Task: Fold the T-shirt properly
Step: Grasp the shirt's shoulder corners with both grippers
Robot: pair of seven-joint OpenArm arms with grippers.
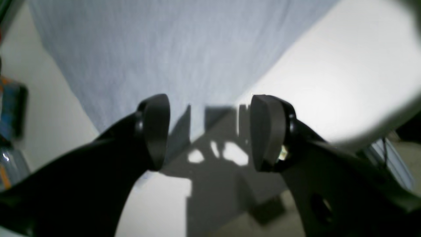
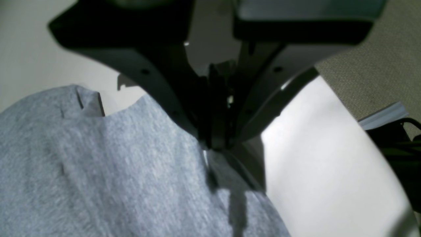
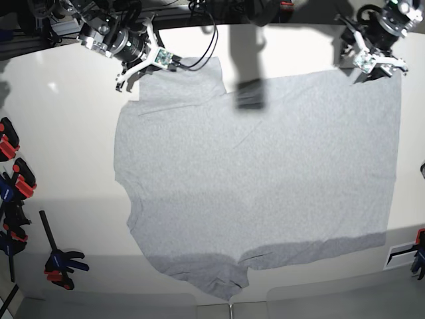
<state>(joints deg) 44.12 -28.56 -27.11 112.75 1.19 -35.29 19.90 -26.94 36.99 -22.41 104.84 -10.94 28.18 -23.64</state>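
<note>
While the white desk takes up pretty much the whole base view, the T-shirt is the big thing on it: light heather grey, spread flat with the plain side up, a few soft creases, one sleeve bunched at the near edge of the desk and the rest stretching back toward both arms. No lettering shows on the side that's up. The right hand is at one far corner of the shirt, and in its wrist view the two dark fingers are pinched tight together with a bit of the grey fabric edge caught between the tips, so it's clamped on the T-shirt right where the cloth meets bare desk. Just to one side of that hand the shirt's edge has a small fold or notch sticking up. The left hand is over at the other far corner, spread wide, both rounded pads clearly apart with nothing between them; the shirt's corner lies just ahead of the tips, desk showing on either side, and its shadow falls on the desk below. Off to the right hand's side, along the desk edge, a row of clamps with red and blue grips sits well apart from the shirt.
</note>
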